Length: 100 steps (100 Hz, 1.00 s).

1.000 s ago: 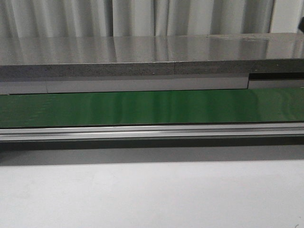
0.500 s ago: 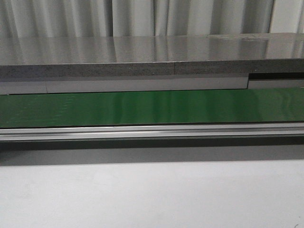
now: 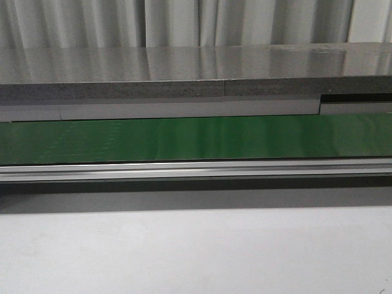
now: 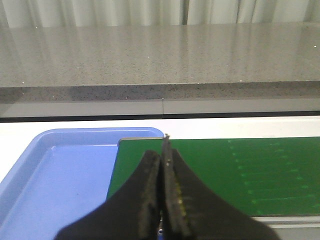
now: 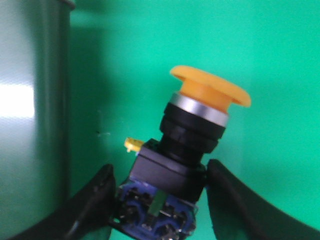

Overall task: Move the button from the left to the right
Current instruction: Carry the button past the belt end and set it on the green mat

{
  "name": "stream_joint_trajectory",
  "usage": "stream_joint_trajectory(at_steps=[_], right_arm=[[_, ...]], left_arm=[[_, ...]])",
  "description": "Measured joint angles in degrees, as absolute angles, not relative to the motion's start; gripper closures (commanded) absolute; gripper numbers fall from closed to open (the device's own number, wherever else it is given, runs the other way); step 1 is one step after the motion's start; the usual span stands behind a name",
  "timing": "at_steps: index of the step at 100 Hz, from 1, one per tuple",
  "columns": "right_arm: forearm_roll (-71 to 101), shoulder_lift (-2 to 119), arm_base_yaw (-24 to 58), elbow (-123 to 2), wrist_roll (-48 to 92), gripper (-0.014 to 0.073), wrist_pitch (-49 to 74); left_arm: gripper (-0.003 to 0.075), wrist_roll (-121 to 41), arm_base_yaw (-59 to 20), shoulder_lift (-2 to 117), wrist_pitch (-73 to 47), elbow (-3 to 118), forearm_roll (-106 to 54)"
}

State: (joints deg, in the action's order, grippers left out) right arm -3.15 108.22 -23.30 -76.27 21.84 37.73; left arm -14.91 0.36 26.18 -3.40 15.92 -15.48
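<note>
- I see the button [image 5: 192,150] tilted, its long axis running from the black body to the orange cap, which leans away from the right claw [image 5: 160,200].
- That claw is clamped on its body, above the green belt [image 5: 150,60].
- My left claw [image 4: 162,195] is pressed together.
</note>
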Motion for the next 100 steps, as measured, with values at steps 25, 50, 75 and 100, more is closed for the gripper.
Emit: stream_joint_trajectory(at_steps=[25,50,75,100], right_arm=[[-1.87,109.11,-23.30,-76.27,21.84,0.0359,38.22],[-1.76,109.15,-23.30,-76.27,21.98,0.0085,38.68],[-2.10,109.15,-23.44,-76.39,21.98,0.0028,38.67],[-1.89,107.06,-23.44,-76.39,21.49,0.0029,38.78]], left_arm=[[0.0741,-14.91,0.36,26.18,-3.40,15.92,-15.48],[0.0741,-14.91,0.36,26.18,-3.40,15.92,-15.48],[0.0741,-14.91,0.36,26.18,-3.40,15.92,-15.48],[0.0741,-14.91,0.36,26.18,-3.40,15.92,-15.48]])
